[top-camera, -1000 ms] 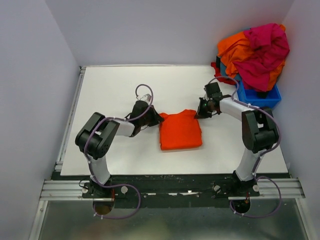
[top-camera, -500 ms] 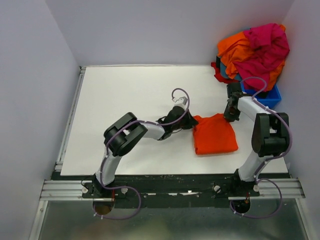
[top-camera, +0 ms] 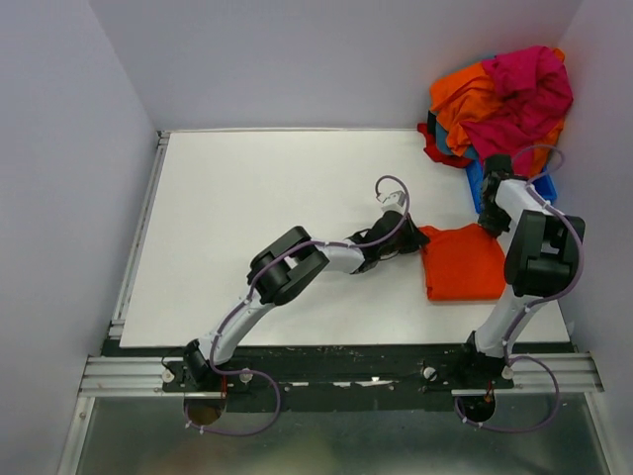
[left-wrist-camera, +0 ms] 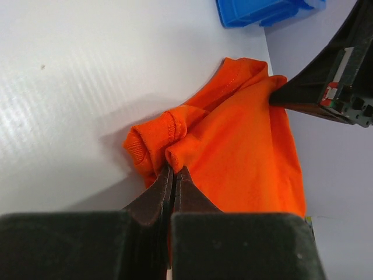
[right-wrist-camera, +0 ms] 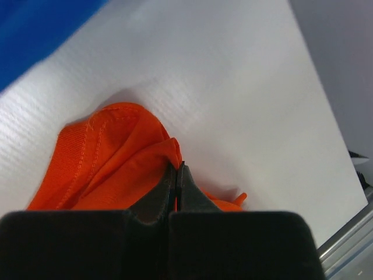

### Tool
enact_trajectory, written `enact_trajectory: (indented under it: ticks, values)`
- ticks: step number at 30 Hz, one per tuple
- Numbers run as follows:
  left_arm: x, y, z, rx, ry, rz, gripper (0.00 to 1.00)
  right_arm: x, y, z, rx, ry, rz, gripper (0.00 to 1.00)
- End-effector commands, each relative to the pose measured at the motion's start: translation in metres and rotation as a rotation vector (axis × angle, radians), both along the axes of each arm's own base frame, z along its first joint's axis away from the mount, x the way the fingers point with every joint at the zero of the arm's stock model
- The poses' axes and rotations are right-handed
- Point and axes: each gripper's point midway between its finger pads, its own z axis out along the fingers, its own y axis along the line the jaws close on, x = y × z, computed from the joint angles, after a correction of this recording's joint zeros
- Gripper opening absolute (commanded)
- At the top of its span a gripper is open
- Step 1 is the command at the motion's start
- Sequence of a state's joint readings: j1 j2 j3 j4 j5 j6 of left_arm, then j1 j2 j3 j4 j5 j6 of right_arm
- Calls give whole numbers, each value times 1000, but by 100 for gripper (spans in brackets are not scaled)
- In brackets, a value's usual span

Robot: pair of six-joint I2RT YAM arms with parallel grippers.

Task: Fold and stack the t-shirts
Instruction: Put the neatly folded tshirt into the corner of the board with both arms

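The left gripper (left-wrist-camera: 173, 171) and right gripper (right-wrist-camera: 176, 168) each clamp, jaws closed, an edge of the folded orange cloth t-shirt (top-camera: 465, 265), which lies at the right side of the white worktop (top-camera: 257, 198). It would be best to release both together, low and level. Whether every layer is caught is unclear.

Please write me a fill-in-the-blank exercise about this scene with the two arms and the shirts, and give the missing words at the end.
1. The folded t-shirt is ____ in colour.
2. The left gripper and the right gripper are both ____ on its cloth.
3. The bin under the pile of shirts is ____ in colour.
4. In the top view, the folded t-shirt lies near the ____ edge of the table.

Missing words: orange; shut; blue; right
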State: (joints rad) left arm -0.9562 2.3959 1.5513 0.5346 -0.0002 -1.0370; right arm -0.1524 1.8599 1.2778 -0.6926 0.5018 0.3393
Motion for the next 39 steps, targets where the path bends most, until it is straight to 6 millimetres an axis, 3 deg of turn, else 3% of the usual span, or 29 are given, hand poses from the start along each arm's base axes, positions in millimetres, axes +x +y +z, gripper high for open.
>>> enact_trajectory:
  ticks: [1, 5, 9, 13, 14, 15, 17, 21, 23, 27, 31, 34, 39]
  values:
    - [6, -19, -18, 20, 34, 33, 0, 23, -33, 24, -55, -64, -26, 1]
    - [19, -40, -14, 13, 32, 21, 0, 31, -44, 25, -23, -77, -79, 1]
    - [30, -52, -14, 5, 34, 37, 0, 44, -52, 24, -21, -76, -81, 1]
    - [34, -56, -18, 15, 35, 50, 0, 44, -60, 20, -46, -42, -109, 1]
    - [35, -56, -18, 17, 34, 55, 0, 43, -61, 19, -45, -37, -118, 2]
    - [36, -55, -17, 17, 32, 60, 1, 43, -60, 18, -41, -33, -124, 13]
    - [36, -54, -17, 21, 34, 63, 25, 40, -61, 18, -51, -34, -144, 63]
    - [37, -42, -10, 38, 18, 88, 60, 36, -66, 38, -90, -82, -176, 65]
    - [38, -33, -7, 49, 6, 98, 66, 34, -68, 56, -110, -123, -188, 64]
    - [49, -9, 16, 25, -16, 117, 67, 24, -65, 86, -122, -221, -200, 59]
    - [57, 15, 45, 29, -78, 108, 67, 19, -48, 101, -52, -344, -181, 57]
    - [51, 31, 62, 92, -127, 105, 71, 27, -16, 120, 79, -509, -43, 57]
    - [45, 71, 91, 172, -192, 141, 78, 23, 35, 154, 241, -734, 161, 71]
